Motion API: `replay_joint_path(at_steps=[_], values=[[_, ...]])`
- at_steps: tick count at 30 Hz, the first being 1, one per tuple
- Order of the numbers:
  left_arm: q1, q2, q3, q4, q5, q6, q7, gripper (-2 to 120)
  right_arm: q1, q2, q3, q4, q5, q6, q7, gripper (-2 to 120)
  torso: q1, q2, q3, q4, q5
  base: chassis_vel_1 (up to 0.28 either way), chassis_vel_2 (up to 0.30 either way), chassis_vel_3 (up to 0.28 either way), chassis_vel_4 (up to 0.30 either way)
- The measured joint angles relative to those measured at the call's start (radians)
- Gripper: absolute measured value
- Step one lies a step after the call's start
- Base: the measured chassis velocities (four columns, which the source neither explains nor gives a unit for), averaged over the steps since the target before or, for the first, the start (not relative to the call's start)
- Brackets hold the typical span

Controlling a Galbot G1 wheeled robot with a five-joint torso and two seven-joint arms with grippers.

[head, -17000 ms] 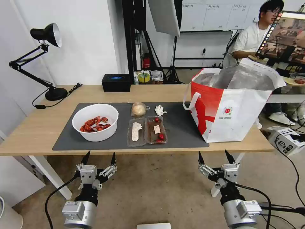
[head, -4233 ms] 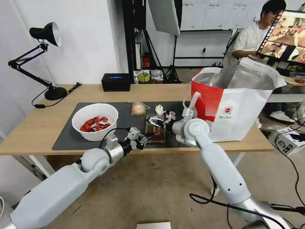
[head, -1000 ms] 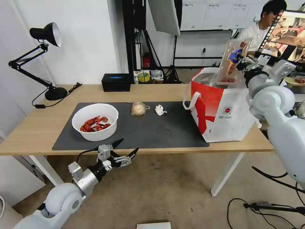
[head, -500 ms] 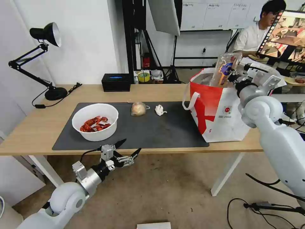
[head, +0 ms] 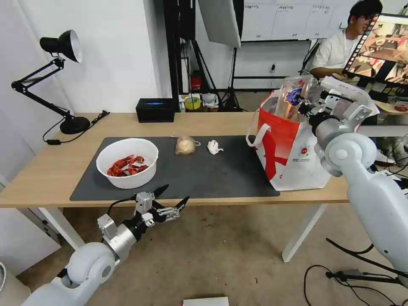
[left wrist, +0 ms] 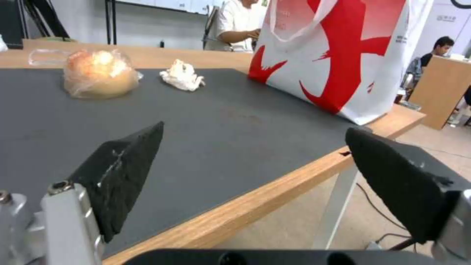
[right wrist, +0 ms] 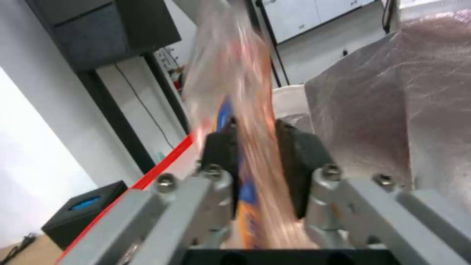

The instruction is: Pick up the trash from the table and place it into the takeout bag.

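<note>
Risk lies with the clear two-part plastic tray (head: 292, 98), pinched upright by the right tool (head: 307, 106) over the white-and-red insulated takeout bag (head: 297, 148): it may catch the rim and spill scraps, while the left tool (head: 173, 199) idles wide near the counter's front edge.

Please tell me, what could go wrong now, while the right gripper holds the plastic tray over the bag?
1. The right gripper pinches the clear plastic tray upright by one edge at the mouth of the takeout bag; food scraps might spill out, or the thin tray might slip.
2. The tray is near the bag's red side wall, so it might catch on the rim.
3. The left gripper is open at the table edge, and might bump it if raised carelessly.
</note>
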Motion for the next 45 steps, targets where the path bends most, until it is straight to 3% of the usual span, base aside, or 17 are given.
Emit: replay_joint_path(at_steps=[13,16,22,27,30,34,39,45], values=[[-0.020,0.019,-0.016,0.000,-0.004,0.002,-0.005,100,-0.012,-0.015,0.004,0.035,0.012,-0.014,0.001,69,0.000,0.000,0.000,0.0000,0.0002,0.000,0.000,0.000,0.000],[-0.016,0.016,-0.018,-0.003,-0.004,0.002,-0.006,100,-0.012,-0.024,0.004,0.058,0.013,-0.012,-0.034,84,0.000,0.000,0.000,0.0000,0.0001,0.000,0.000,0.000,0.000],[-0.011,0.016,-0.025,-0.006,-0.006,-0.003,-0.006,100,-0.011,-0.036,-0.003,0.110,0.012,-0.004,-0.093,99,0.000,0.000,0.000,0.0000,-0.0001,0.000,0.000,0.000,0.000],[0.002,0.018,-0.043,-0.013,-0.009,-0.005,-0.006,100,-0.047,-0.063,-0.019,0.202,-0.008,-0.029,-0.210,100,0.000,0.000,0.000,0.0002,-0.0001,0.000,0.000,0.000,0.000],[0.013,0.018,-0.061,-0.015,-0.010,-0.006,-0.004,100,-0.124,-0.099,-0.033,0.258,-0.103,-0.052,-0.347,100,0.000,0.000,0.000,0.0001,0.0000,0.000,0.000,0.000,0.000],[0.026,0.016,-0.077,-0.015,-0.010,-0.008,-0.002,100,-0.195,-0.121,-0.042,0.293,-0.169,-0.037,-0.410,100,0.000,0.000,0.000,0.0000,0.0002,0.000,0.000,0.000,0.000],[0.071,0.003,-0.129,-0.008,-0.003,-0.026,0.004,100,-0.349,-0.152,-0.050,0.341,-0.281,0.064,-0.480,100,0.000,0.000,0.000,0.0000,0.0001,0.000,0.000,0.000,0.000],[0.126,-0.027,-0.191,-0.001,0.017,-0.049,0.010,100,-0.509,-0.153,-0.063,0.360,-0.402,0.174,-0.485,100,0.000,0.000,0.000,-0.0001,0.0000,0.000,0.000,0.000,0.000]])
